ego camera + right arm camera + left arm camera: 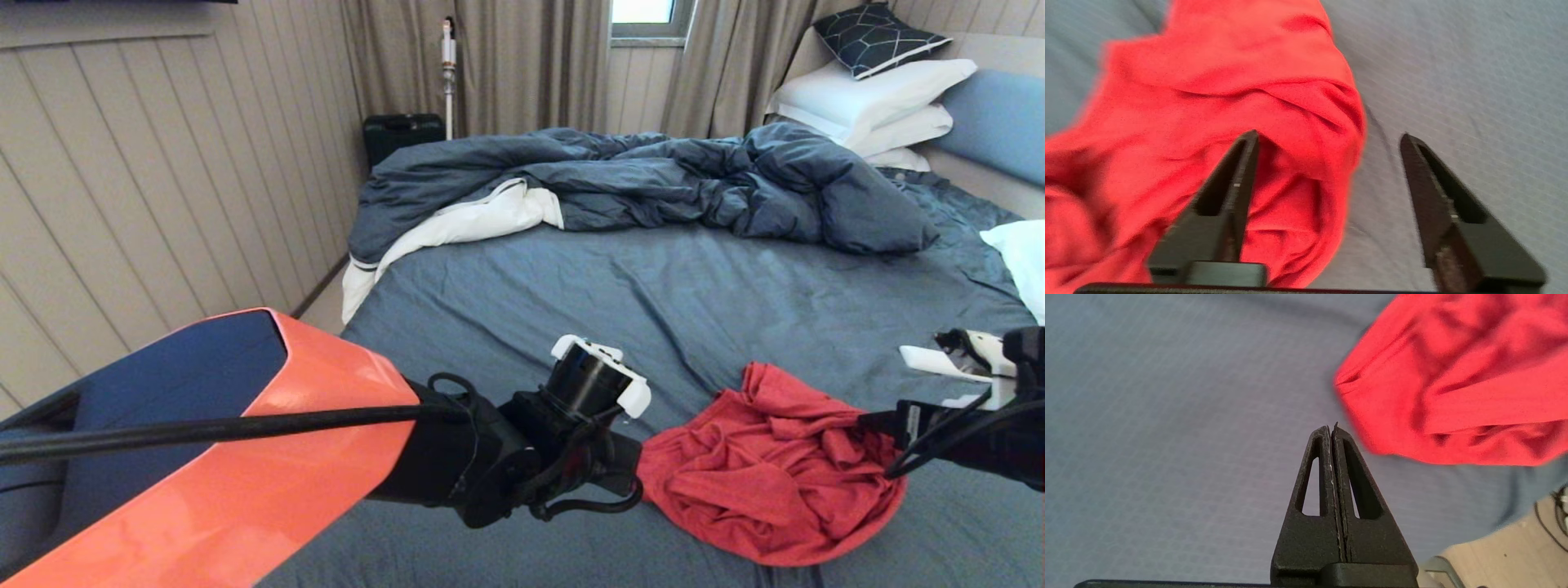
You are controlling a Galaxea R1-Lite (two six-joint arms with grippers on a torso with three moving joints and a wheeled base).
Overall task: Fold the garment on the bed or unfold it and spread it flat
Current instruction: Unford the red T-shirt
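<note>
Your garment point(771, 469) lies crumpled near the bed's point(620, 294) front edge; left gripper point(1331, 430) fingers clenched empty beside it, right gripper point(1327, 141) fingers released, astride its edge.

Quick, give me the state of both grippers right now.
Left gripper: shut, empty, beside the red T-shirt.
Right gripper: open, holding nothing, at the T-shirt's edge over the bed.
</note>
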